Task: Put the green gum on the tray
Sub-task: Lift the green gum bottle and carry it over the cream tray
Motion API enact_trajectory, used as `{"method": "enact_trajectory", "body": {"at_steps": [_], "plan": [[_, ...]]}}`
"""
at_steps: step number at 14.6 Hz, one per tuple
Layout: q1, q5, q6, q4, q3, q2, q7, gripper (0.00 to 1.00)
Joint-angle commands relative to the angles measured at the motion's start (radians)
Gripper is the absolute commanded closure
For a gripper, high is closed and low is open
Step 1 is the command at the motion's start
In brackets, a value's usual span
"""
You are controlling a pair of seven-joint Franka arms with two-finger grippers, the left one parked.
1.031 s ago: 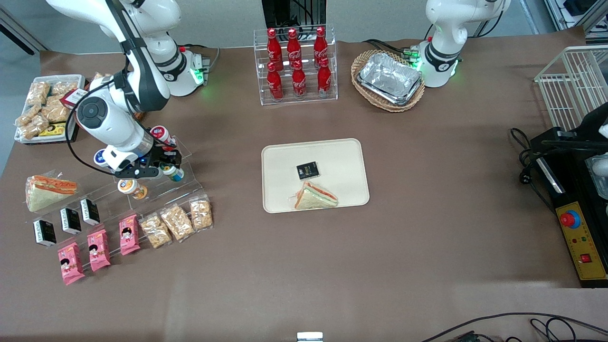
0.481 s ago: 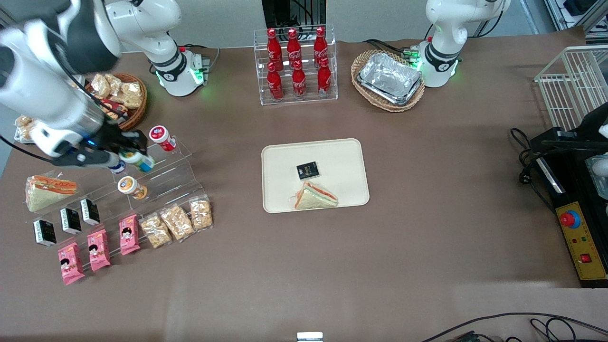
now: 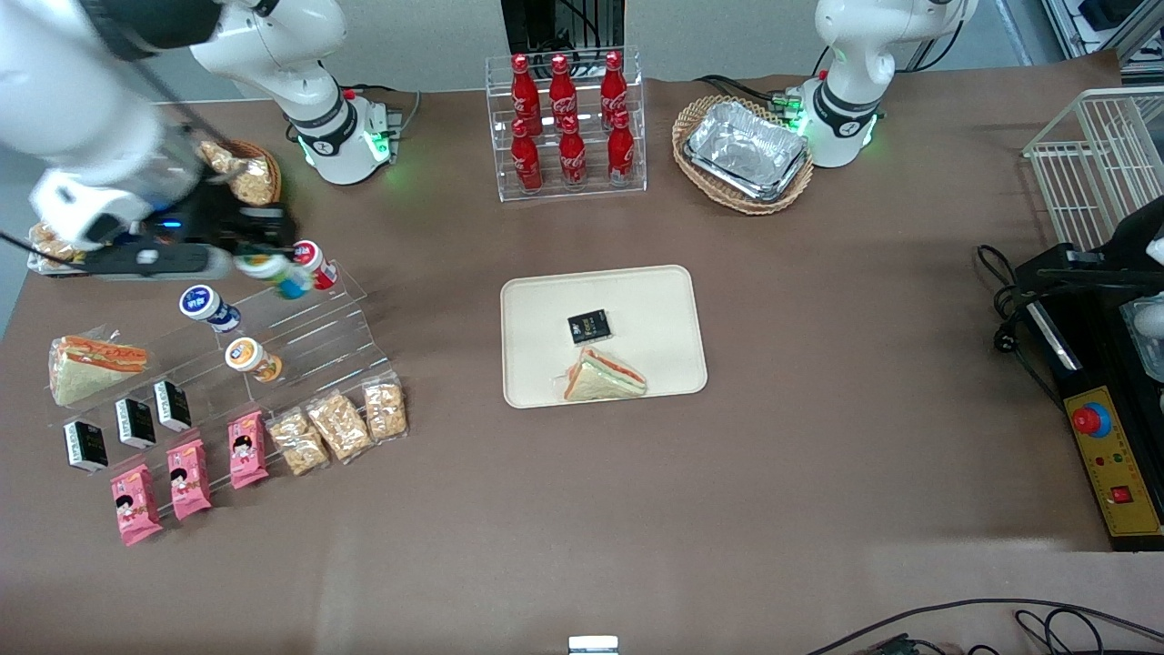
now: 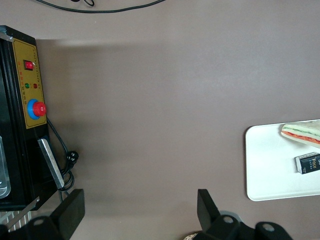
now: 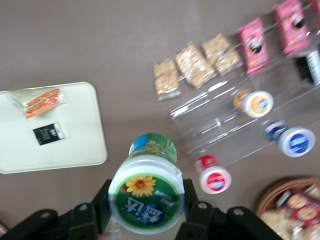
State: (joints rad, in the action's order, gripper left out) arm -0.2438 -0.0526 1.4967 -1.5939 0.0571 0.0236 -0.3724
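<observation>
My gripper (image 3: 264,264) is shut on the green gum (image 3: 275,273), a small canister with a green-and-white lid and teal body, and holds it in the air above the clear stepped stand (image 3: 314,327), close to the red-lidded canister (image 3: 312,262). In the right wrist view the green gum (image 5: 146,197) fills the space between the black fingers (image 5: 196,212), lid toward the camera. The cream tray (image 3: 527,364) lies at the table's middle, toward the parked arm's end from my gripper; it also shows in the right wrist view (image 5: 85,145). On it lie a sandwich (image 3: 603,375) and a small black packet (image 3: 589,326).
A blue-lidded canister (image 3: 207,306) and an orange-lidded one (image 3: 250,358) stand on the stand. Pink packets (image 3: 186,478), cracker bags (image 3: 338,425), black packets (image 3: 135,423) and a sandwich (image 3: 91,364) lie nearer the camera. A rack of cola bottles (image 3: 566,123) and a foil tray in a wicker basket (image 3: 744,150) stand farther away.
My gripper lifted the green gum off the stand, swung toward the working arm's end, then rose and shifted back beside the red-lidded canister. The blue-lidded canister is uncovered again.
</observation>
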Motion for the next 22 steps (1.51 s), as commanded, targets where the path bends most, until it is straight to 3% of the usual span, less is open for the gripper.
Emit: {"method": "enact_trajectory", "body": {"at_steps": [1, 4, 8, 13, 22], "plan": [[-0.009, -0.027, 0.028, 0.052, 0.151, -0.118, -0.251, 0.61], [-0.043, -0.027, 0.19, -0.015, 0.224, -0.198, -0.371, 0.61], [-0.162, -0.009, 0.468, -0.178, 0.224, -0.258, -0.499, 0.61], [-0.222, -0.007, 0.748, -0.4, 0.224, -0.301, -0.504, 0.61], [-0.285, -0.006, 1.005, -0.583, 0.222, -0.364, -0.519, 0.58]]}}
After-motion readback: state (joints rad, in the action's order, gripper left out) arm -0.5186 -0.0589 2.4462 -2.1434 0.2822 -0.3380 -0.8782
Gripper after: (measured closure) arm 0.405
